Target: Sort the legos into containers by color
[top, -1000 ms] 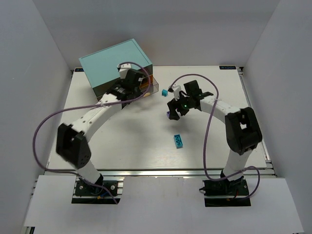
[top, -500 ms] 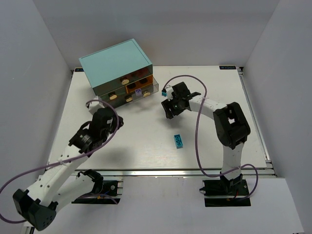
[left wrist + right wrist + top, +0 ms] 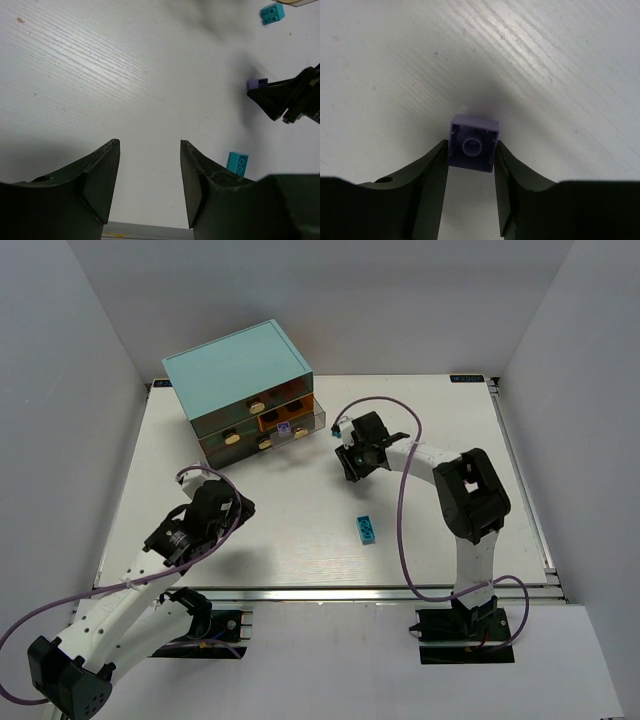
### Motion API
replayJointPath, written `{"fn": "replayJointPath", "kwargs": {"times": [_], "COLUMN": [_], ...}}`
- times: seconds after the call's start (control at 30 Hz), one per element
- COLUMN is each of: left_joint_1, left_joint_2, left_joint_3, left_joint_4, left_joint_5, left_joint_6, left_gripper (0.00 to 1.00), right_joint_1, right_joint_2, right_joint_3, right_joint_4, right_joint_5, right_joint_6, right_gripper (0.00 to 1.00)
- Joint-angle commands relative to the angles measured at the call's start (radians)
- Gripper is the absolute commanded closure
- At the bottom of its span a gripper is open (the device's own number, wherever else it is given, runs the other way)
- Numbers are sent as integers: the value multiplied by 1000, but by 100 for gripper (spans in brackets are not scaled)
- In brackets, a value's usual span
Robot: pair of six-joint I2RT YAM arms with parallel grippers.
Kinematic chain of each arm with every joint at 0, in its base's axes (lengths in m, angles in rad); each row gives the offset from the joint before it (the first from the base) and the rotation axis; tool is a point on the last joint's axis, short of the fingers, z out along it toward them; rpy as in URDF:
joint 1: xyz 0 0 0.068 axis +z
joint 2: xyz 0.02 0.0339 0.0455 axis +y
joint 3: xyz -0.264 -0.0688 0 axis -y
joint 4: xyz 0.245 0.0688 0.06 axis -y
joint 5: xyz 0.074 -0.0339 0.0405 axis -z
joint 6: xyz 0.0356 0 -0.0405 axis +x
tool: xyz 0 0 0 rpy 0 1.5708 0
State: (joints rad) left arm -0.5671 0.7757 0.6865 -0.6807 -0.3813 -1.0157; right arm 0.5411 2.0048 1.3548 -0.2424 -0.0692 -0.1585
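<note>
A purple lego (image 3: 472,142) lies hollow side up on the white table, and my right gripper (image 3: 470,151) is shut on it, a finger against each side. The left wrist view shows the same purple lego (image 3: 257,84) at the tips of the right gripper (image 3: 272,95). One cyan lego (image 3: 366,529) lies near the table's middle, and another cyan lego (image 3: 272,13) lies by the cabinet. My left gripper (image 3: 232,504) hovers open over bare table at the near left, holding nothing. The containers are the drawers (image 3: 262,420) of the light-teal cabinet (image 3: 240,365).
One drawer (image 3: 300,422) of the cabinet is pulled out toward the right arm, with something small and purple in it. White walls close in the table on three sides. Purple cables loop from both arms.
My left arm has pulled back from the cabinet to the near left, and its gripper has opened. My right gripper has closed on the purple lego.
</note>
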Motion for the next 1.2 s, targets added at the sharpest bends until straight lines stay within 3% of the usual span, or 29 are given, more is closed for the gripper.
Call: {"fn": "replayJointPath", "kwargs": {"times": [0.0, 0.13, 0.23, 0.67, 0.87, 0.97, 1.0, 1.1, 1.17], "left_joint_1": [-4, -4, -4, -4, -4, -4, -4, -4, -4], "left_joint_2": [-10, -23, -39, -38, -76, -75, -70, -53, -43], "left_joint_3": [-16, -57, -103, -110, -119, -122, -122, -117, -114], "left_joint_4": [6, 56, 118, 127, 109, 116, 119, 130, 133], "left_joint_5": [12, 51, 91, 104, 91, 91, 93, 97, 97], "left_joint_6": [-12, 5, 12, 20, 11, 12, 12, 19, 22], "left_gripper": [39, 35, 33, 31, 30, 29, 29, 29, 29], "right_joint_1": [-6, 2, 26, 105, 115, 118, 115, 117, 114], "right_joint_2": [-139, -352, -394, 78, 149, 152, 152, 141, 129], "right_joint_3": [-45, -101, -71, 614, 669, 661, 655, 641, 629], "right_joint_4": [38, 95, 195, 152, 173, 178, 175, 166, 169], "right_joint_5": [-72, -272, -333, -115, -60, -55, -55, -69, -81], "right_joint_6": [-87, -214, -242, -75, -79, -81, -81, -81, -81], "right_gripper": [100, 100, 100, 100, 78, 59, 44, 23, 22]}}
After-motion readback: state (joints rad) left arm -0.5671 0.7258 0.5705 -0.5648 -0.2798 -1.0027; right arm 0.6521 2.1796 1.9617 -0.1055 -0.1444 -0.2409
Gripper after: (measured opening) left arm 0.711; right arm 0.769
